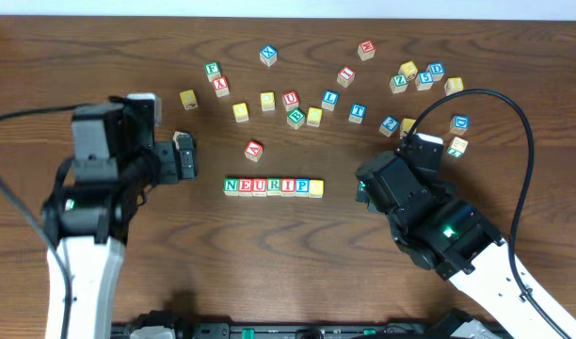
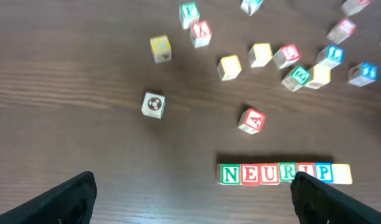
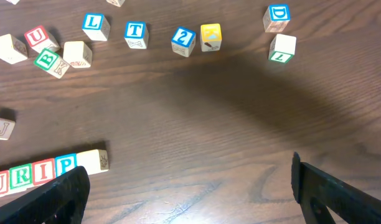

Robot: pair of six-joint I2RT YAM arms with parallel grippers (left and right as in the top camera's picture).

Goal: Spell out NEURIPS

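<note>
Wooden table (image 1: pixel 269 264) — cube row (image 1: pixel 273 186), loose cubes (image 1: pixel 330 97)

Soft, even light is falling from above on the dark brown wooden table (image 1: pixel 269 245). The row of 7 small wooden letter cubes (image 2: pixel 284 173) is casting a thin shadow. Far loose wooden letter cubes (image 2: pixel 343 28) are looking blurred in the left wrist view.

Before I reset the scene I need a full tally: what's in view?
Letter row: seven cubes touching, mixed colours, table centre, reading NEURIP; last cube's top pale, unreadable.
Loose cubes: about two dozen, red, blue, green, yellow, scattered behind the row.
Table: one, dark brown wood.
Left arm: one, black and white, left side; jaws open, empty.
Right arm: one, black and white, right side; jaws open, empty.
</note>
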